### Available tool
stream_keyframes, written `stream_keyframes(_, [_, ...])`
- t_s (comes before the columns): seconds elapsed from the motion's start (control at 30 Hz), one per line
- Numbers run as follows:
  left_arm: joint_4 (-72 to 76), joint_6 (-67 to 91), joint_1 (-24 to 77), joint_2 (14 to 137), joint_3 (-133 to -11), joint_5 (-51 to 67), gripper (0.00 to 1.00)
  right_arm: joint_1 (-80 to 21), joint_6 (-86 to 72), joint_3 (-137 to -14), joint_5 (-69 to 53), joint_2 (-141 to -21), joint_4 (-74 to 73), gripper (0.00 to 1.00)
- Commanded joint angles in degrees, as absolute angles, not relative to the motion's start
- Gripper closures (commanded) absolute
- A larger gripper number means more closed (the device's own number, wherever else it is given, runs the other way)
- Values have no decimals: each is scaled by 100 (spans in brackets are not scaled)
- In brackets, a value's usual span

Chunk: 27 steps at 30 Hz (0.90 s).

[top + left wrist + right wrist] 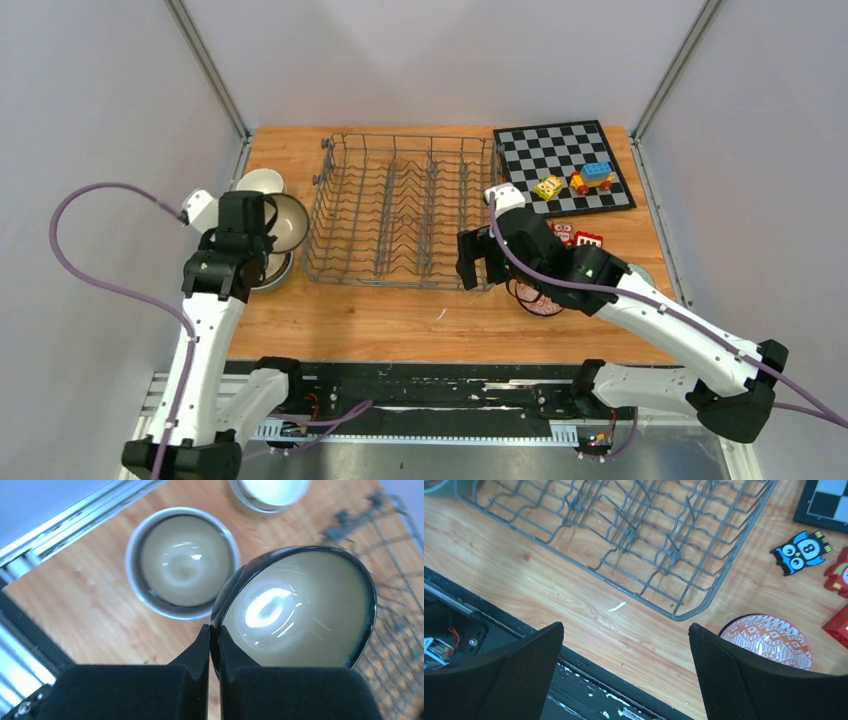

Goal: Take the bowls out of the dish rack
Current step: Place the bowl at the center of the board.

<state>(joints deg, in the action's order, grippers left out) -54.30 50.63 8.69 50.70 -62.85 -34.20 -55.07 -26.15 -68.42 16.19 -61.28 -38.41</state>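
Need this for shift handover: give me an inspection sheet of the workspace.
Surface: wooden table, small white scrap near the rack's corner.
Job's things: dish rack holds no bowls; dark-rimmed bowl gripped; steel bowl and white bowl left of the rack; red patterned bowl by its right near corner.
Clutter: chessboard carrying toy blocks; owl figure.
Grippers: left gripper shut on the dark-rimmed bowl's rim; right gripper open, holding nothing.
Cables: purple cable on each arm, the left looping wide.
Surroundings: grey walls, metal frame posts.

My wooden worktop bears the dish rack centrally, a chessboard at its far right corner, and a red patterned bowl right of centre.
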Motion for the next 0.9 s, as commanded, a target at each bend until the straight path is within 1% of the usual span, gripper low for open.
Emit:
stream_keyframes(0.0, [-4791, 4992, -551, 5018, -5852, -2569, 100, -5458, -2494, -6419, 1316, -5982, -3521, 3])
stream_keyframes(0.1, [-4386, 5140, -1270, 5121, -5548, -2109, 100, -5458, -2477, -6268, 1160, -5955, -3489, 3])
stream_keyframes(0.33, [-3687, 5415, -2075, 5497, -5064, -1933, 100, -5458, -2546, -5896, 970, -5831, -3285, 3])
stream_keyframes(0.87, [-2896, 5638, -2342, 5944, -4499, -1887, 100, -5458, -2552, -5827, 919, -5675, -3234, 4])
